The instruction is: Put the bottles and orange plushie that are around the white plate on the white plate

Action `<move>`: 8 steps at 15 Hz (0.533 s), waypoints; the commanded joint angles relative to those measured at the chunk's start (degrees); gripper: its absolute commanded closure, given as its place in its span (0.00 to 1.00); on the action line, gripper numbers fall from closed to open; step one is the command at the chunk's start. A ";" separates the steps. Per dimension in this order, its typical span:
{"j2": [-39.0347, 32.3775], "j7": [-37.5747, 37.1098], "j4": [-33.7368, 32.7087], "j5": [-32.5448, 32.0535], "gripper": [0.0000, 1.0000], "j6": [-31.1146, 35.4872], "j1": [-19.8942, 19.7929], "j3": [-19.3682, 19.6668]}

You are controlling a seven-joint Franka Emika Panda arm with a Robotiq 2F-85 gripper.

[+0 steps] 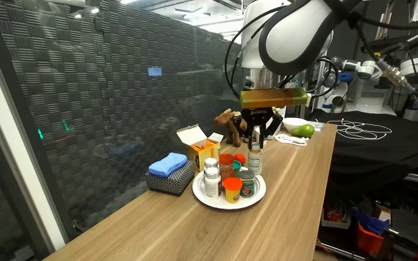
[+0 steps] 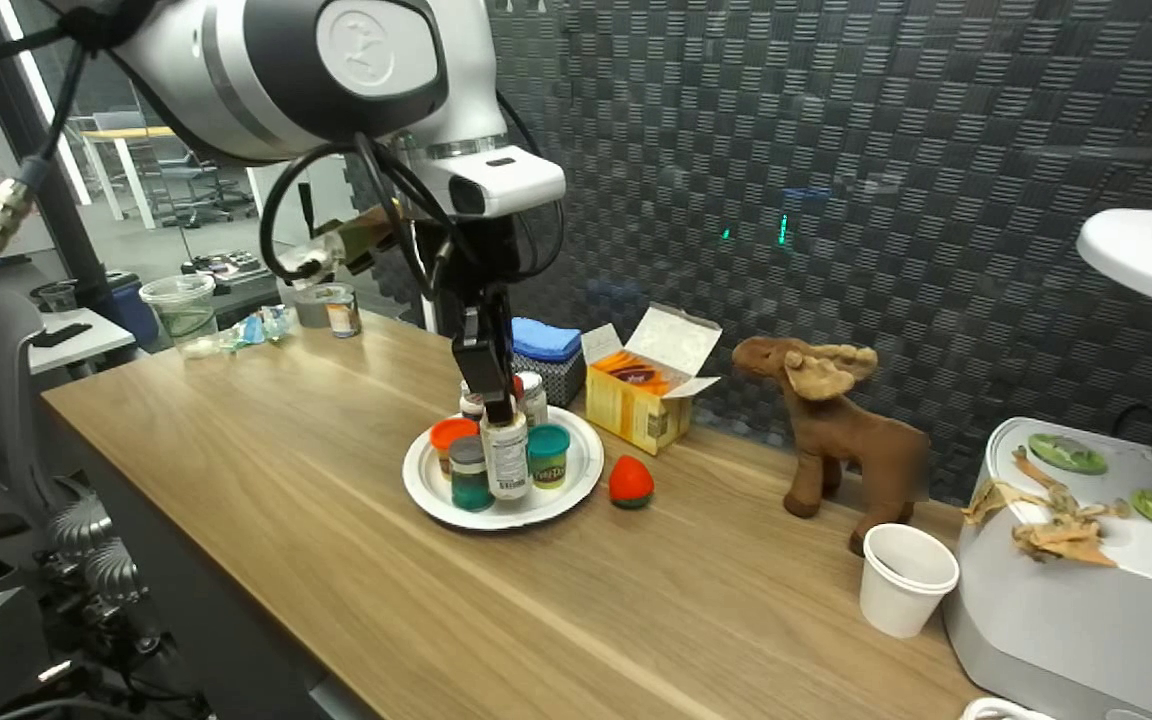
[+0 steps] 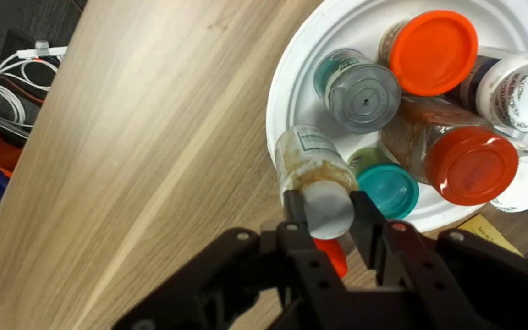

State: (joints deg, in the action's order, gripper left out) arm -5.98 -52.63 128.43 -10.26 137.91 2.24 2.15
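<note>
My gripper (image 3: 328, 207) is shut on the cap of a white-capped bottle (image 1: 255, 161), one finger on each side. This bottle is upright at the near rim of the white plate (image 2: 576, 490); I cannot tell whether its base touches the plate. On the plate stand a grey-capped bottle (image 3: 365, 98), a teal-lidded tub (image 3: 387, 190), an orange-lidded tub (image 1: 232, 192), a red-capped jar (image 3: 472, 165) and white bottles (image 1: 213, 185). The orange plushie (image 2: 631, 482) lies on the table just outside the plate, partly hidden by my gripper in the wrist view.
An open yellow carton (image 2: 641, 390) and a blue cloth (image 1: 168, 164) on a dark box stand along the wall side. A brown plush moose (image 2: 841, 430), white cups (image 2: 906, 580), a white bowl (image 1: 293, 123) and a green pear (image 1: 304, 130) are farther along the table.
</note>
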 commanded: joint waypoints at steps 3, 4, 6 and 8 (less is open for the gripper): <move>-1.80 2.11 -1.77 1.00 0.86 2.43 0.02 -0.41; -2.18 2.26 -1.93 1.12 0.86 2.60 0.03 -0.38; -3.21 2.73 -2.25 1.52 0.86 2.97 0.06 -0.34; -4.56 2.97 -2.74 1.53 0.87 3.53 0.11 -0.17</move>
State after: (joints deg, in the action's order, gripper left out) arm -8.56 -51.28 127.61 -9.92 140.14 2.25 1.87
